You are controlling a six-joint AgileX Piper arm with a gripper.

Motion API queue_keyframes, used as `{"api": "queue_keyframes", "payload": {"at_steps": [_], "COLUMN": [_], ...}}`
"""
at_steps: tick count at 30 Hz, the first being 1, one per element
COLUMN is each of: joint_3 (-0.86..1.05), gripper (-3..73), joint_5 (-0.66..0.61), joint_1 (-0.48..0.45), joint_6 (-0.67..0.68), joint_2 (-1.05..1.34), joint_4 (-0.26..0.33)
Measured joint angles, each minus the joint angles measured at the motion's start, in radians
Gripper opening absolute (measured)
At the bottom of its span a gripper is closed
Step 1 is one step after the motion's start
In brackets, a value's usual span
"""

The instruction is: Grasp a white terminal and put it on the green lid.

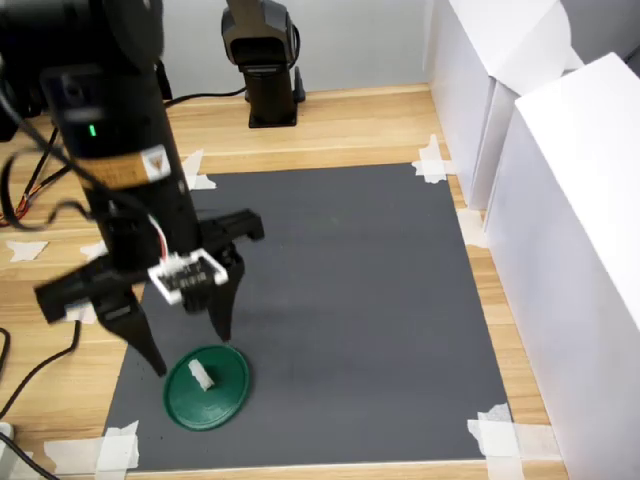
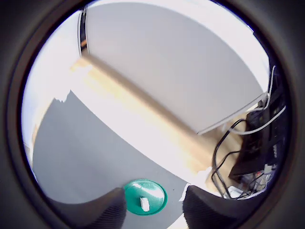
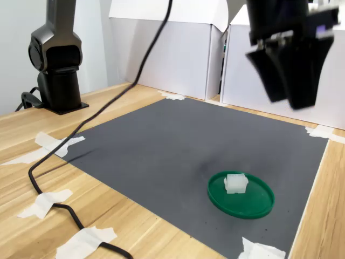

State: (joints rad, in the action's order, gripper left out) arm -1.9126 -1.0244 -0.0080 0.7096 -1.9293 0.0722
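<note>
Already the white terminal [image 1: 201,375] sits on the green lid [image 1: 225,395], near-left corner of the dark mat [image 1: 350,300] in the first exterior view. Gripper [image 1: 185,345] above, spread, empty. Terminal looks light, rigid, smooth plastic; best pinched across flat opposite sides.

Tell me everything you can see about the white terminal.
The white terminal is a tiny, blocky piece of what looks like white plastic. It rests on the green lid, inside its raised rim and a little off centre. Only the lid touches it. The hand hangs open above, clear of it. Finer details are too small to make out.
</note>
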Motion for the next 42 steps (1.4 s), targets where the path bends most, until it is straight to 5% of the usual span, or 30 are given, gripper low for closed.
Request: {"api": "queue_keyframes", "payload": {"at_steps": [6, 9, 15, 20, 26, 42], "joint_3": [0.026, 0.091, 0.324, 0.554, 0.768, 1.230], "gripper": [8.1, 0.5, -1.5, -1.6, -1.6, -1.6], "joint_5": [-0.013, -0.004, 0.055, 0.148, 0.253, 0.444], "joint_1": [0.000, 0.000, -0.021, -0.142, -0.256, -0.263], "joint_6": [-0.055, -0.082, -0.144, -0.181, -0.185, -0.215], "joint_2": [0.129, 0.206, 0.389, 0.552, 0.725, 1.149], "joint_4": [0.043, 0.047, 0.067, 0.139, 0.158, 0.246]}}
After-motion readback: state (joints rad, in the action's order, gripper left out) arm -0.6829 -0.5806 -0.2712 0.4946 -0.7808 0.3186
